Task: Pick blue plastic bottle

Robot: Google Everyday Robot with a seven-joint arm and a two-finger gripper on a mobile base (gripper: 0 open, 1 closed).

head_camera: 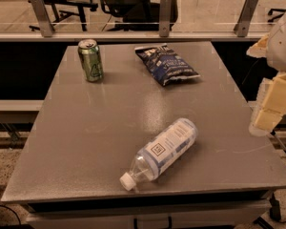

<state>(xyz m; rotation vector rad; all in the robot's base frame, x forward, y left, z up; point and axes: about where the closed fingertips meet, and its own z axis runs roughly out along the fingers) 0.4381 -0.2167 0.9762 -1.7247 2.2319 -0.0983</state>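
The blue plastic bottle (161,148) lies on its side near the front edge of the grey table (86,128). It is clear, with a pale blue-white label bearing a small square logo. Its white cap (127,181) points to the front left. My gripper (269,109) shows as pale cream blocks at the right edge of the view, beside the table's right side. It is to the right of the bottle and well apart from it, holding nothing that I can see.
A green drink can (90,59) stands upright at the table's back left. A dark blue chip bag (166,64) lies at the back middle. Behind the table runs a rail with metal posts (41,14) and office chairs beyond.
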